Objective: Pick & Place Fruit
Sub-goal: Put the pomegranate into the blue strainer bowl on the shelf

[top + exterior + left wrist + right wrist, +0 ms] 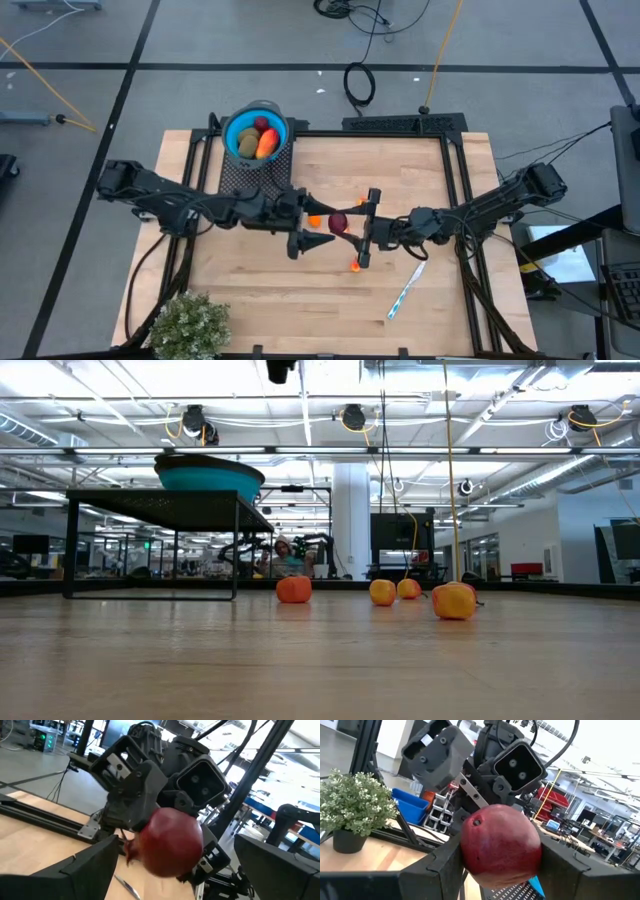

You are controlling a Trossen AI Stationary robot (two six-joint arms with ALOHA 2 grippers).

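I am seeing the dark red fruit (339,222) hanging above mid-table between the two grippers; it is round, no long axis, its small dimple (477,822) facing the right arm. The right gripper (357,227) is clamping it between both fingers. The left gripper (312,227) is standing wide open around it, holding nothing.

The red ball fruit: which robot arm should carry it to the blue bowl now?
Probably the left: the bowl is on its side, and its gripper stands open around the red ball to take it from the right gripper.
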